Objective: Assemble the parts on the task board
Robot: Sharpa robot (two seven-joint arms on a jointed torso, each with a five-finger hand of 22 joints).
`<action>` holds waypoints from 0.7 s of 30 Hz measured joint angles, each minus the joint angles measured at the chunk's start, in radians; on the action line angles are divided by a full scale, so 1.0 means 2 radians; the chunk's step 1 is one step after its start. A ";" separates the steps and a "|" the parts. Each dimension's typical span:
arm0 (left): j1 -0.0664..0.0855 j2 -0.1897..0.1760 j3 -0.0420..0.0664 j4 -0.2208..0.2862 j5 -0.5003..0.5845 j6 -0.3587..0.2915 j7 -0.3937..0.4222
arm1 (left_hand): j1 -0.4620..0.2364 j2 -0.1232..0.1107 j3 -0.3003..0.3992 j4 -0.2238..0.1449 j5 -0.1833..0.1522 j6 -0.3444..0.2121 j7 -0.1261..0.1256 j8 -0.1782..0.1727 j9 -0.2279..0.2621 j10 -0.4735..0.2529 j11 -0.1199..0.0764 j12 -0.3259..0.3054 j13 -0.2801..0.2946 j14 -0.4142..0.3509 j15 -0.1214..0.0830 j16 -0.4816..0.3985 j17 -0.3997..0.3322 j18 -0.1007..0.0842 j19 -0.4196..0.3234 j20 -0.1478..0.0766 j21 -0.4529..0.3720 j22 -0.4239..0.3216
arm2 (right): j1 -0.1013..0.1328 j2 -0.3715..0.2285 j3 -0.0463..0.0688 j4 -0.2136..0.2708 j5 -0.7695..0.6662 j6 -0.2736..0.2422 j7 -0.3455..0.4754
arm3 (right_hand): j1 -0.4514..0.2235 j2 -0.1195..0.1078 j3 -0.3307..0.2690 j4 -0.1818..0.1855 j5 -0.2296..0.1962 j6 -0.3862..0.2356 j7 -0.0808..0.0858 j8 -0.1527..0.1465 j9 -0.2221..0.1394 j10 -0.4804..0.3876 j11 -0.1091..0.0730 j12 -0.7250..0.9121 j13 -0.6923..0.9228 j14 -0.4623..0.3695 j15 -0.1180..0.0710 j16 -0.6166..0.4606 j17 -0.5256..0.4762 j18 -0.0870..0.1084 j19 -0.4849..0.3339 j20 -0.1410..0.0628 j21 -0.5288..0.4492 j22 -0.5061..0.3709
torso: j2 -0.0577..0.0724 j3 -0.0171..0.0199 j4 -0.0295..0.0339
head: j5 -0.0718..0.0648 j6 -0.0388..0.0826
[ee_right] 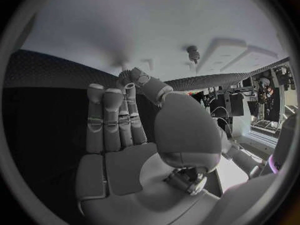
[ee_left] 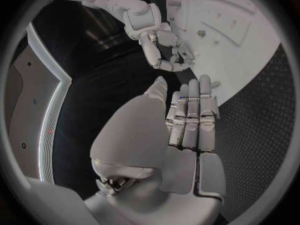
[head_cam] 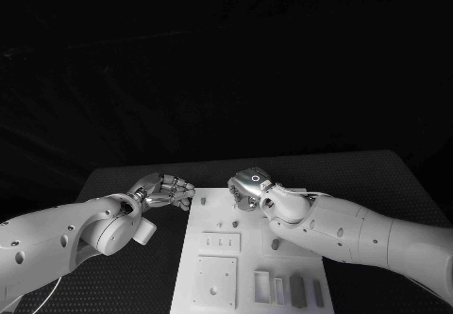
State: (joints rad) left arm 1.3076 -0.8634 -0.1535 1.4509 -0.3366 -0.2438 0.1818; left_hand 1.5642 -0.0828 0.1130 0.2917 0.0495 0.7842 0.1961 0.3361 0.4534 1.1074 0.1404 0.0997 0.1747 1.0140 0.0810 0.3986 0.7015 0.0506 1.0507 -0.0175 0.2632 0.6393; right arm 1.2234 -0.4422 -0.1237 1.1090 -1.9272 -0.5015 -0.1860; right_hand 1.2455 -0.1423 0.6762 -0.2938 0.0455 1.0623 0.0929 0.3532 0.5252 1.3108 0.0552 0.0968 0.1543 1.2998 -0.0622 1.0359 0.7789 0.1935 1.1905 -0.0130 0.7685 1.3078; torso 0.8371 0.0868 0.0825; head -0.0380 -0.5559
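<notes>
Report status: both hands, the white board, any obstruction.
Left hand empty, fingers curled, beside the white task board. Right hand holding a small dark piece over the board's far end. Small dark peg standing in the board. No obstruction seen.

The scene is dim and drained of colour — the room beyond the black table (head_cam: 123, 180) sinks into near-total dark, with faint grain. The white task board (head_cam: 247, 261) is the brightest surface, evenly lit from above, its recesses marked by soft, shallow shadows. Beside the board, the left hand (head_cam: 166, 191) and right hand (head_cam: 249, 188) catch small metallic glints. Both wrist views are fisheye circles in dark frames — the board's straight edges bow strongly, and detail softens toward the rim. In the right wrist view a broad soft shadow lies across the board.
</notes>
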 measured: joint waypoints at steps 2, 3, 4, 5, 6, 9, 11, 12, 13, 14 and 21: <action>0.000 0.000 0.000 0.000 0.000 0.000 0.000 | 0.000 0.000 0.000 0.000 0.000 0.000 0.000 0.000 0.000 0.000 0.000 0.000 0.000 0.000 0.000 0.000 0.000 0.000 0.000 0.000 0.000 0.000 | 0.000 0.001 0.000 0.000 0.000 0.000 0.000 | 0.000 0.000 0.000 0.000 0.000 0.000 0.000 0.000 0.000 0.000 0.000 0.000 0.000 0.000 -0.001 0.000 0.000 0.000 0.000 0.000 0.000 0.000 | 0.000 0.0003 -0.0001 | 0.000 0.000; 0.000 0.000 0.000 0.000 0.000 0.000 0.000 | 0.000 0.000 0.000 0.000 0.000 0.000 0.000 0.000 0.000 0.000 0.000 0.000 0.000 0.000 0.000 0.000 0.000 0.001 0.000 0.000 0.000 0.000 | 0.000 0.001 0.000 -0.001 0.000 0.000 0.000 | 0.000 0.000 0.000 0.000 0.000 0.000 0.000 0.000 0.000 0.000 0.000 0.000 0.000 0.000 -0.001 0.000 0.000 0.000 0.001 0.001 0.000 0.000 | 0.000 0.0003 -0.0003 | 0.000 0.000; 0.000 0.000 0.000 0.000 0.000 0.000 0.000 | 0.000 0.000 0.000 0.000 0.000 0.000 0.000 0.000 0.000 0.000 0.000 0.000 0.000 0.000 0.000 0.000 0.000 0.002 0.000 0.000 0.000 0.000 | 0.000 0.001 0.000 -0.001 0.000 0.000 0.000 | 0.000 0.000 0.000 0.000 0.000 0.000 0.000 0.000 0.000 0.000 0.000 0.000 0.000 0.001 -0.001 0.000 0.000 0.000 0.001 0.001 0.000 0.000 | 0.000 0.0003 -0.0003 | 0.000 0.000; 0.000 0.000 0.000 0.000 0.000 0.000 0.000 | 0.000 0.000 0.000 0.000 0.000 0.000 0.000 0.000 0.000 0.000 0.000 0.000 0.000 0.000 0.000 0.000 0.000 0.002 0.000 0.000 0.000 0.000 | 0.000 0.001 0.000 -0.001 0.001 0.000 0.000 | 0.000 0.000 0.001 0.001 -0.001 0.000 0.000 0.000 0.000 0.000 0.000 0.000 0.000 0.001 -0.001 0.000 0.000 0.000 0.000 0.000 0.000 0.000 | 0.000 0.0003 -0.0003 | 0.000 0.000; 0.000 0.000 0.000 0.000 0.000 0.000 0.000 | 0.000 0.000 0.000 0.000 0.000 0.000 0.000 0.000 0.000 0.000 0.000 0.000 0.000 0.000 0.000 0.000 0.000 0.004 0.000 0.000 0.000 0.000 | 0.000 0.001 0.000 -0.001 0.001 0.000 0.000 | 0.000 0.000 0.001 0.001 -0.001 0.000 0.000 0.000 0.000 0.000 0.000 0.000 0.000 0.001 -0.001 0.000 0.000 0.000 0.000 0.000 0.000 0.000 | 0.000 0.0003 -0.0003 | 0.000 0.000; 0.000 0.000 0.000 0.000 0.000 0.000 0.000 | 0.000 0.000 0.000 0.000 0.000 0.000 0.000 0.000 0.000 0.000 0.000 0.000 0.000 0.000 0.000 0.000 0.001 0.005 0.000 0.000 0.000 0.000 | 0.000 0.002 0.000 -0.003 0.001 -0.001 0.000 | 0.000 0.000 0.001 0.001 -0.002 0.000 0.000 0.000 0.000 0.000 0.000 0.000 0.000 0.001 -0.001 0.000 0.000 0.000 0.000 -0.002 0.000 0.000 | 0.000 0.0002 0.0000 | 0.000 0.000; 0.000 0.000 0.000 0.000 0.000 0.000 0.000 | 0.000 0.000 0.000 0.000 0.000 0.000 0.000 0.000 0.000 0.000 0.000 0.000 0.000 0.000 0.000 0.000 0.001 0.005 0.000 0.000 0.000 0.000 | -0.001 0.004 0.000 -0.006 0.001 -0.001 0.001 | 0.000 0.000 0.001 0.001 -0.002 0.000 0.000 0.000 0.000 0.000 0.000 0.000 0.000 0.001 -0.001 0.000 0.000 0.000 0.000 -0.002 0.000 0.000 | 0.000 0.0001 0.0000 | 0.000 0.000; 0.000 0.000 0.000 0.000 0.000 0.000 0.000 | 0.000 0.000 0.000 0.000 0.000 0.000 0.000 0.000 0.000 0.000 0.000 0.000 0.000 0.000 0.000 0.000 0.001 0.005 0.000 0.000 0.000 0.000 | -0.001 0.005 0.000 -0.008 0.001 -0.001 0.001 | 0.000 0.000 0.001 0.001 -0.001 0.000 0.000 0.000 0.000 0.000 0.000 0.000 0.000 0.001 -0.001 0.000 0.000 0.000 0.000 -0.002 0.000 0.000 | 0.000 0.0001 0.0000 | 0.000 0.000; 0.000 0.001 0.000 0.000 0.000 0.000 0.000 | 0.000 0.000 0.000 0.000 0.000 0.000 0.000 0.000 0.000 0.000 0.000 -0.001 0.000 0.000 0.000 0.000 0.001 0.005 0.000 0.000 0.000 0.000 | -0.001 0.005 0.000 -0.009 0.001 -0.001 0.002 | 0.000 0.000 0.001 0.001 -0.001 0.000 0.000 0.000 0.000 0.000 0.000 0.000 0.000 0.001 -0.001 0.000 0.000 0.000 0.000 -0.002 0.000 0.000 | 0.000 0.0001 0.0000 | 0.000 0.000; 0.000 0.001 0.000 -0.001 0.000 0.000 0.000 | 0.000 0.000 0.000 0.000 0.000 0.000 0.000 0.000 0.000 0.000 0.000 -0.002 0.000 0.000 0.000 0.000 0.001 0.005 0.000 0.000 0.000 0.000 | -0.001 0.005 0.000 -0.009 0.002 -0.001 0.002 | 0.000 0.000 0.001 0.001 -0.001 0.000 0.000 0.000 0.000 0.000 0.000 0.000 0.000 0.001 -0.001 0.000 0.000 0.000 0.000 -0.002 0.000 0.000 | 0.000 0.0000 0.0000 | 0.000 0.000; 0.000 0.001 0.000 0.000 0.000 0.000 0.000 | 0.000 0.000 0.000 0.000 0.000 0.000 0.000 0.000 0.000 0.000 0.000 -0.002 0.000 0.000 0.000 0.000 0.001 0.004 0.000 0.000 0.000 0.000 | -0.001 0.005 0.000 -0.010 0.003 -0.001 0.004 | 0.000 0.000 0.001 0.001 0.000 0.000 0.000 0.000 0.000 0.000 0.000 0.000 0.000 0.001 -0.001 0.000 0.000 0.000 0.000 -0.002 0.000 0.000 | 0.001 0.0000 0.0000 | -0.001 0.001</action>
State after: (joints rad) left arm 1.3076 -0.8613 -0.1535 1.4499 -0.3366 -0.2438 0.1815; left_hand 1.5643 -0.0828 0.1129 0.2917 0.0495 0.7842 0.1961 0.3361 0.4534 1.1074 0.1404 0.0959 0.1754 1.0138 0.0809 0.3986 0.7044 0.0595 1.0507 -0.0175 0.2631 0.6400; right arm 1.2219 -0.4318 -0.1243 1.0885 -1.9213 -0.5027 -0.1774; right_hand 1.2453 -0.1422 0.6789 -0.2910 0.0464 1.0622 0.0929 0.3531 0.5259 1.3108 0.0552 0.0968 0.1543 1.3018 -0.0647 1.0358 0.7787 0.1926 1.1897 -0.0162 0.7685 1.3078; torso 0.8381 0.0867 0.0826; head -0.0391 -0.5542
